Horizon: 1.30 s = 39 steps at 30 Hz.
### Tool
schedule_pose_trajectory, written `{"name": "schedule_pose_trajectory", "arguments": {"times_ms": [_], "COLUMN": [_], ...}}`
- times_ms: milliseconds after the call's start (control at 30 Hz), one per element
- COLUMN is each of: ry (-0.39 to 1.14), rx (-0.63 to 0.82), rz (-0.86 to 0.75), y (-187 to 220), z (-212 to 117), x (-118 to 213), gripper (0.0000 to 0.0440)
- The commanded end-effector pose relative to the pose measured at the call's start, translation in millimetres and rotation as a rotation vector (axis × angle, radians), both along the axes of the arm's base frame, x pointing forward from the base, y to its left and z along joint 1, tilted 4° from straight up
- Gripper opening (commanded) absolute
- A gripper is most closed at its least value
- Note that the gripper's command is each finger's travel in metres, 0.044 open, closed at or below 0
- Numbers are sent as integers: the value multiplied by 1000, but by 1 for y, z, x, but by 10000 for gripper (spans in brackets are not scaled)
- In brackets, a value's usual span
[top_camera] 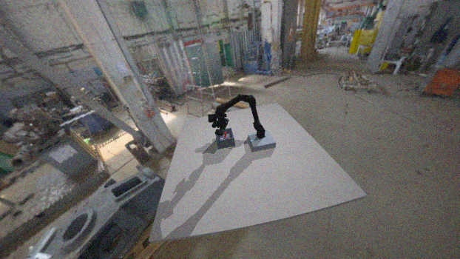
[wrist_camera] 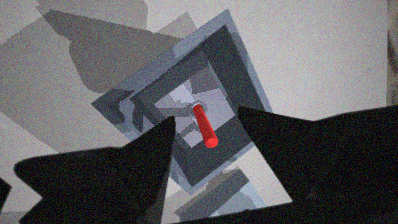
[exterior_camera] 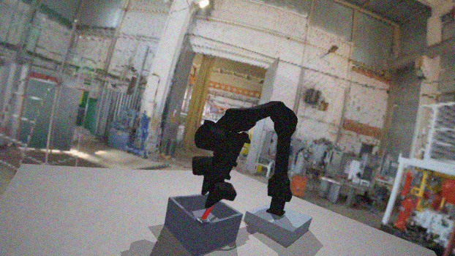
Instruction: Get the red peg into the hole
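Note:
The red peg stands inside the open box, its lower end at the hole in the light plate. It looks tilted in the exterior view. Its upper part stands out above the plate; how deep the lower end sits cannot be told. My gripper is open over the box. In the wrist view the fingers are wide apart on either side of the peg, with gaps on both sides. In the exterior view a finger covers the peg's top.
The box has high dark grey-blue walls around the peg. The arm's blue-grey base block stands near the box, on the same pale table top. Shadows of the arm fall over the box and table.

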State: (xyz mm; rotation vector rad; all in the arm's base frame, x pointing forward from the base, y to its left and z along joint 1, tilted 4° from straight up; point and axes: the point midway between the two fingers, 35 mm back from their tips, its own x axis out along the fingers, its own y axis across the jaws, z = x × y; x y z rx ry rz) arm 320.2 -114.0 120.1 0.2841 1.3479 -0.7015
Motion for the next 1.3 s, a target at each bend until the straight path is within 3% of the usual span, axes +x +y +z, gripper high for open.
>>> {"name": "schedule_pose_trajectory", "arguments": {"times_ms": [0,1267], "ry": [1,5], "rx": [-6,-30], "rz": [9,35], "y": [1,12], "z": [2,14], "x": [0,-7], "gripper": [314,360]}}
